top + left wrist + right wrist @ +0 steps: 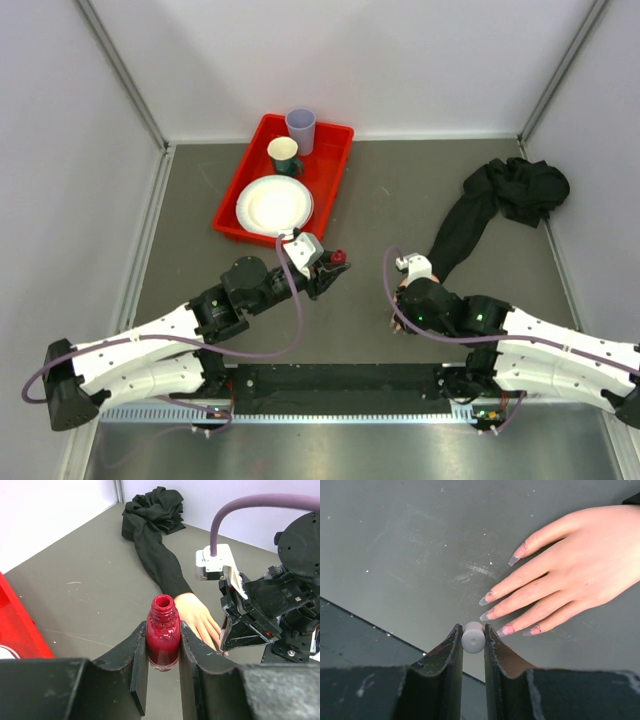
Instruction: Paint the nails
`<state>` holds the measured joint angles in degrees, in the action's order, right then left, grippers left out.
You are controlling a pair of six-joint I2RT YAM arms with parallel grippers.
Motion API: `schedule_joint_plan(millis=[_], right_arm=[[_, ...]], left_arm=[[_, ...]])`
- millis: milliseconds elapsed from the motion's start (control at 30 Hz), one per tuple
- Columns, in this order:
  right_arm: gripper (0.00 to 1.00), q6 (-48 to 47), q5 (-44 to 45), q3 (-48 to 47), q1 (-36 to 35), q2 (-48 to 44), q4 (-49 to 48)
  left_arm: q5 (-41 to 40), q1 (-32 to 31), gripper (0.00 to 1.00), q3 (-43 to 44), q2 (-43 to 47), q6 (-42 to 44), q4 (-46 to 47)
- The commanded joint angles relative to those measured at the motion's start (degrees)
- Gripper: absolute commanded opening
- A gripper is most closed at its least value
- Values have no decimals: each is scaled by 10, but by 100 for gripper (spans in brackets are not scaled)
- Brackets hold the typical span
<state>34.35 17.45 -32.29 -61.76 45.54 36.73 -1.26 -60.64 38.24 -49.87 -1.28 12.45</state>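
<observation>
Left hand [163,630] tight around the open polish bottle [163,642], right hand [472,630] tight on a grey cylinder [473,637] near the nails [488,614]

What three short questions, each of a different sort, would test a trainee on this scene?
1. True or false: the left tool is shut on an open dark red glass polish bottle.
2. Fill in: the right tool grips a small grey ___ near the long nails of the skin-coloured mannequin hand.
3. Where does the round white paper plate lie? A: in the red plastic tray. B: in the left tool. C: on the mannequin hand.
Key: 1 true; 2 cylinder; 3 A.
</observation>
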Motion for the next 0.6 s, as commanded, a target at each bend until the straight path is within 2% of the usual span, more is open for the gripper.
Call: schedule_joint_plan(millis=[0, 567], right_arm=[[0, -12, 26, -7, -7, 15, -42], [0, 13, 36, -3, -7, 43, -36]], left_arm=[[-9, -2, 0, 10, 5, 8, 27], [-3, -2, 0, 13, -8, 9, 24]])
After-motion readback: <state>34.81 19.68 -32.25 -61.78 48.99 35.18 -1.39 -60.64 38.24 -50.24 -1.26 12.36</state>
